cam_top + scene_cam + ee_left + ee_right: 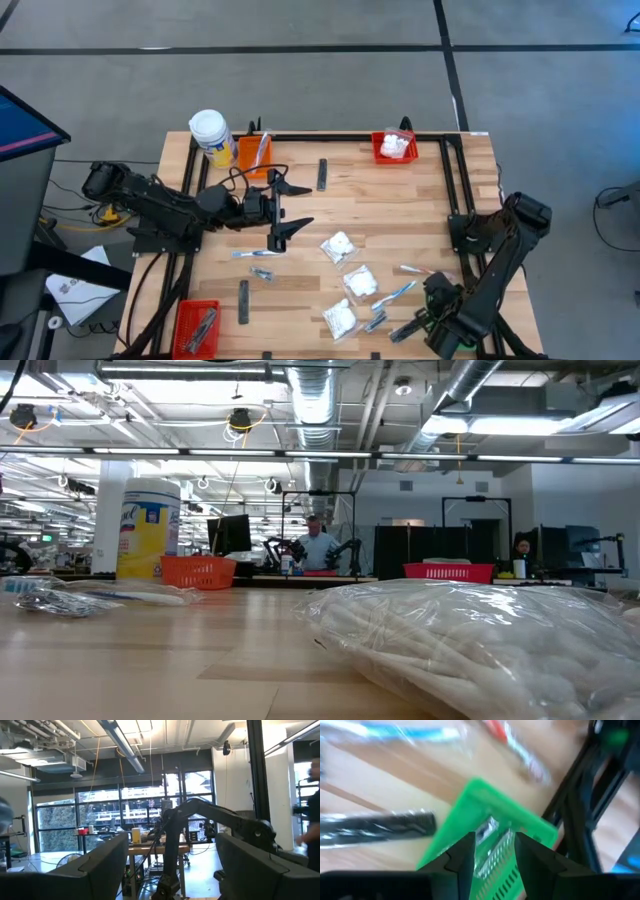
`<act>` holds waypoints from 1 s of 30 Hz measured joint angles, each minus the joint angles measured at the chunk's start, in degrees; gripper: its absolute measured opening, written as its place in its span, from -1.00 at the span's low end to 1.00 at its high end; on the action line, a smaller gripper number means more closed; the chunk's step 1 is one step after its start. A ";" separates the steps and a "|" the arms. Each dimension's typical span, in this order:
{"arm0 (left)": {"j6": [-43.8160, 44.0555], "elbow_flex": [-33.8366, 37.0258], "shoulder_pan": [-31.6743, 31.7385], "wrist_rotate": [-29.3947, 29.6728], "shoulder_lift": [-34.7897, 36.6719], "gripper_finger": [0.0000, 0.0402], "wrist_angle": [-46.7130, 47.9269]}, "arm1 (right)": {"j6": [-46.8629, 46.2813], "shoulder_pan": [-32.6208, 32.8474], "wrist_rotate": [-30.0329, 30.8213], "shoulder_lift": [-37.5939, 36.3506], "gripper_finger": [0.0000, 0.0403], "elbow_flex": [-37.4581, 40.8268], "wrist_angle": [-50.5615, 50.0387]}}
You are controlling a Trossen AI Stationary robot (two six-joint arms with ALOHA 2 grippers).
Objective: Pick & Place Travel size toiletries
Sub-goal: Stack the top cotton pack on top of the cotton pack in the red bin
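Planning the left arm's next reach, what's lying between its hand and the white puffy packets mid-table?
High view: only bare wood lies between the left hand and the nearest white puffy packet. A wrapped toothbrush lies off that line.

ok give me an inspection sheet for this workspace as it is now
surface: wooden table, black frame at the edges
job's things: white packets, toothbrushes, dark bars loose on the table; some already in the bins
clutter: yellow jar at a far corner
grippers: left gripper open above the table; right gripper over the green bin, nothing between its fingers
cables: one by the left arm
surroundings: people at far benches
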State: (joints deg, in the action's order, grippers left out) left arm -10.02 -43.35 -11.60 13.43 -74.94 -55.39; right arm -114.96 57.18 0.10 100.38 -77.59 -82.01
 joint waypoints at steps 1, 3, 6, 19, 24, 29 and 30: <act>0.14 0.00 0.00 -0.02 0.00 0.47 0.02 | 0.79 -0.19 1.76 0.00 -0.35 -0.98 -1.07; 0.98 0.00 0.00 -0.07 0.00 0.47 0.23 | 3.05 -0.63 5.48 -0.02 -0.36 -2.91 -2.38; 1.49 0.00 0.00 -0.11 0.00 0.47 0.63 | 10.20 -1.26 11.05 -0.02 -0.37 -5.12 -2.79; 2.03 0.00 -4.04 -0.02 0.00 0.47 2.78 | 42.81 -7.33 22.55 -0.02 -0.39 -6.78 -3.54; 3.56 0.00 -5.78 0.01 0.00 0.47 3.18 | 48.06 -8.67 27.80 -0.02 -0.40 -6.78 -3.46; 5.17 0.00 -7.43 0.02 0.00 0.47 3.86 | 56.42 -9.01 34.09 -0.02 -0.39 -6.78 -1.26; 5.75 0.00 -7.76 0.03 0.00 0.47 4.01 | 59.08 -8.99 35.29 -0.02 -0.40 -6.78 -0.38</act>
State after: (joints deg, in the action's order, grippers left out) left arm -4.27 -43.35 -19.36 13.46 -74.94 -51.38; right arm -55.88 48.19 35.38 100.36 -84.38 -82.39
